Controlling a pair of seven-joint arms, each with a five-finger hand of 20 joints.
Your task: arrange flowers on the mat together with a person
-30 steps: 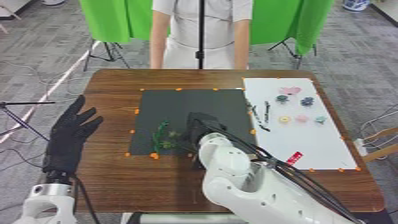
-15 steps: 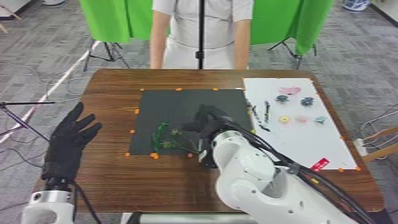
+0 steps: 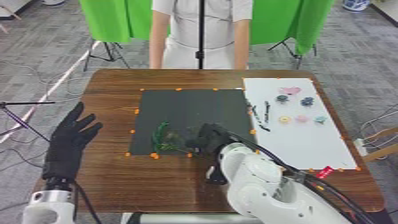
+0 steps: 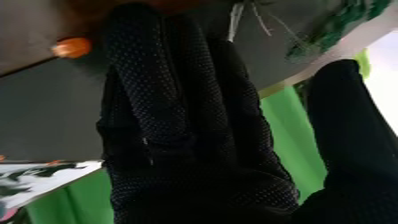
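In the head view, my right hand (image 3: 211,139) is over the near right part of the dark mat (image 3: 191,107), just beside the green stems and leaves (image 3: 162,138) lying on it. The right wrist view has this hand (image 4: 191,130) with fingers straight and thumb spread apart, nothing held between them. Green leaves (image 4: 333,37) lie beyond the fingertips there. My left hand (image 3: 69,142) stands open off the table's left side. On the white mat (image 3: 293,140) are a pink flower (image 3: 290,90), dark blue flowers (image 3: 306,101), a yellow flower (image 3: 284,119) and dark stems (image 3: 258,116).
Orange markers (image 3: 155,156) line the edges of both mats on the brown table (image 3: 115,185). A small pink flower (image 3: 302,118) and a pale green one (image 3: 321,120) lie near the yellow flower. My right forearm crosses the table's near right area.
My right hand has come back toward the table's near edge, with its arm shifted to the right. The left hand has sunk slightly since the earliest frame. The stems appear unmoved.
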